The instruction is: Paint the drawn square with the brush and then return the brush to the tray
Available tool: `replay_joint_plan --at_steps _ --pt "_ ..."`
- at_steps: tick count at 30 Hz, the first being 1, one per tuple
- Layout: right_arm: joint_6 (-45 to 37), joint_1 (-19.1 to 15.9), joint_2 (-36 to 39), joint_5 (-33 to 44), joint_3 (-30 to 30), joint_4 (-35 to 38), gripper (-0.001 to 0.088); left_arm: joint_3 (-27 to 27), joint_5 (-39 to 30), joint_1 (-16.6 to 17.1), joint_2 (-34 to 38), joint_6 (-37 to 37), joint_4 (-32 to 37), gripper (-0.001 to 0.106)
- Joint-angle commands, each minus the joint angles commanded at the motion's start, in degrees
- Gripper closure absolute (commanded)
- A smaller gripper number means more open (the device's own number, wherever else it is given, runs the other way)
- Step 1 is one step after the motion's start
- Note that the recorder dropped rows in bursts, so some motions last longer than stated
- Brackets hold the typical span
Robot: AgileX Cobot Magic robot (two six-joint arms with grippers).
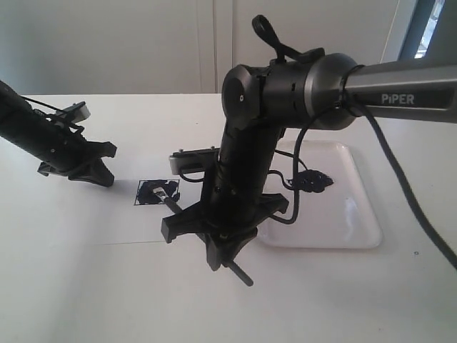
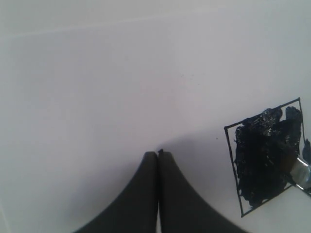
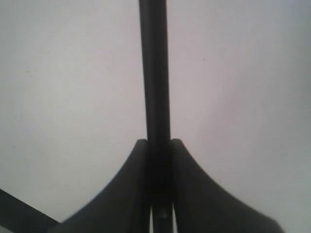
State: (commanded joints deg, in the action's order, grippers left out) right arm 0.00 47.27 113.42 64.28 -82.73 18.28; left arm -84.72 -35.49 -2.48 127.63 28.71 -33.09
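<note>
The drawn square (image 1: 157,191) lies on white paper, its inside mostly covered in blotchy dark paint; the left wrist view shows the square (image 2: 266,156) too. My right gripper (image 1: 208,232) is shut on the black handle of the brush (image 1: 241,275), which slants down with its tip on the square. In the right wrist view the gripper (image 3: 159,143) clamps the brush handle (image 3: 154,73) between both fingers. The silver ferrule (image 2: 301,173) rests at the square's edge. My left gripper (image 1: 93,171) hangs left of the square, shut and holding nothing (image 2: 158,154). The white tray (image 1: 357,214) sits right.
A blob of dark paint (image 1: 314,181) lies on the tray's far left part, partly behind the right arm and its cable. The paper's near edge (image 1: 107,243) shows as a faint line on the white table.
</note>
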Motion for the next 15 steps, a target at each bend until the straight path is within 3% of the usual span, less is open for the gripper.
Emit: replay_joint_plan --at_steps 15 --pt "0.0 0.1 -0.5 5.7 0.0 -0.3 0.0868 0.0 0.0 0.0 0.0 0.0 0.0 0.105"
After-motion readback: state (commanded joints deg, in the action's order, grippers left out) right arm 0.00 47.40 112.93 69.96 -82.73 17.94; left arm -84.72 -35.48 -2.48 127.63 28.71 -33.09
